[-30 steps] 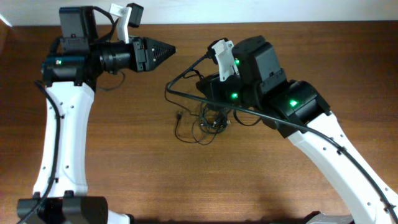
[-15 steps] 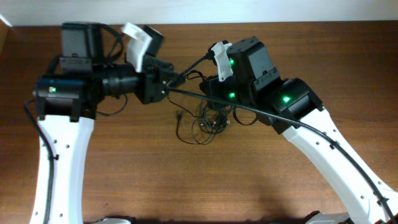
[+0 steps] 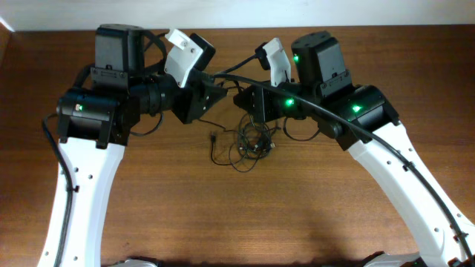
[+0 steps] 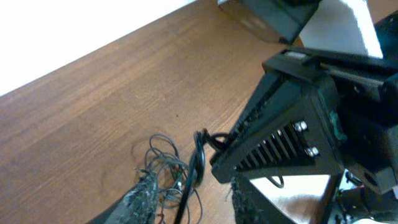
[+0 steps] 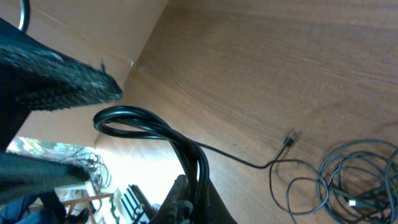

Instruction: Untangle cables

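Bench (image 3: 334, 215) wood was the one thing that did not alter; all the change happened above it. The left arm (image 3: 82, 170) made the move. A second earlier it was already reaching in toward the middle. It then swung inward until the left hand (image 3: 210, 98) sat just beside the right hand (image 3: 251, 104) over the middle of the bench. The right arm (image 3: 401, 170) only turned a little in place.

The right hand was clenched on a doubled loop (image 5: 146, 121) of black cord, held clear of the wood. In the left wrist view that cord ran down from its tip into the tangle. The left hand was released, its fingers (image 4: 144, 190) standing apart; the hanging cord showed in the gap between them, not pinched.

The cables (image 3: 249, 142) lay where they had been, a small knotted bundle on the bench just below and between the two hands. One strand trailed left to a small plug (image 3: 214, 136). The bundle's outline looked the same as before, so no strand appeared freed yet. By this reading the approach was not yet finished. The next step was probably for the left hand to close on the raised cord or a neighbouring loop, so the two hands could pull apart.
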`<state>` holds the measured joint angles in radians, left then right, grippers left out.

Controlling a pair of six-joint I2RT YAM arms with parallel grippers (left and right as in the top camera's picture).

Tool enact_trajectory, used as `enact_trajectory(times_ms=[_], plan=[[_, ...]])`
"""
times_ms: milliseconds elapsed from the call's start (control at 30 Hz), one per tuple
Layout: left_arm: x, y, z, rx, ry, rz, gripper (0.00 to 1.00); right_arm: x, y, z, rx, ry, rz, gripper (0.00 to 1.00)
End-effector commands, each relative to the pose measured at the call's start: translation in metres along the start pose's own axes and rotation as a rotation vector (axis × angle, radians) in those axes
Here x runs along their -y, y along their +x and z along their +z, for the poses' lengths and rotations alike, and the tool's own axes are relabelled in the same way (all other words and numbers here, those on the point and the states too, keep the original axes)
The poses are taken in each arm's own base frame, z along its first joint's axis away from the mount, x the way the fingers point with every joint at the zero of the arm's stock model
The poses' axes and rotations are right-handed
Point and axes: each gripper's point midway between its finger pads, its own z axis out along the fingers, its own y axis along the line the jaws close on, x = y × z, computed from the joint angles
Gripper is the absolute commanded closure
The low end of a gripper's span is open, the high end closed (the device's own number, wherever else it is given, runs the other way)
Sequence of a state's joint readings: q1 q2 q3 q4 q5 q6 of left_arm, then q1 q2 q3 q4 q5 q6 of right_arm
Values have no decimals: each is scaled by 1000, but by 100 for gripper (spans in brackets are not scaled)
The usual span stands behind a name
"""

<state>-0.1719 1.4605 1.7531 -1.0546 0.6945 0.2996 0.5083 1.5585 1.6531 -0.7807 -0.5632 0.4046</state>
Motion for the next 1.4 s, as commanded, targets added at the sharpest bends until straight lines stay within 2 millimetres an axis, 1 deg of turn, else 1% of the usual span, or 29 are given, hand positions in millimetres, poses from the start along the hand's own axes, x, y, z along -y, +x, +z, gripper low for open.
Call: enact_trajectory(times_ms=[0, 100, 233, 333, 467, 567, 633, 767, 900, 1000, 1233, 1300, 1367], plan=[[8, -6, 4, 17, 37, 34, 63, 7, 2, 0, -7, 40, 17, 96], [15, -11, 9, 31, 49, 65, 64, 9, 5, 0, -16, 54, 25, 96], [18, -16, 10, 46, 52, 86, 63, 9, 5, 0, -16, 53, 25, 96], [13, -13, 14, 30, 46, 75, 64, 9, 5, 0, -16, 53, 25, 96], [8, -6, 24, 2, 59, 50, 72, 9, 4, 0, -13, 52, 24, 96], [5, -4, 29, -9, 62, 40, 72, 9, 4, 0, -14, 52, 24, 96], [4, -4, 30, -10, 62, 39, 74, 9, 4, 0, -13, 53, 23, 96], [5, -4, 30, -9, 62, 40, 81, 9, 4, 0, -14, 53, 24, 96], [4, -4, 30, -7, 62, 42, 81, 10, 4, 0, -14, 57, 24, 96], [6, -9, 29, 12, 67, 54, 79, 17, 5, 0, -11, 93, 30, 96], [7, -11, 28, 20, 71, 60, 79, 20, 4, -1, -6, 112, 32, 96], [10, -12, 27, 26, 91, 60, 86, 20, 3, -1, -3, 112, 30, 96], [10, -12, 27, 25, 90, 60, 87, 20, 3, -1, -1, 113, 29, 96]])
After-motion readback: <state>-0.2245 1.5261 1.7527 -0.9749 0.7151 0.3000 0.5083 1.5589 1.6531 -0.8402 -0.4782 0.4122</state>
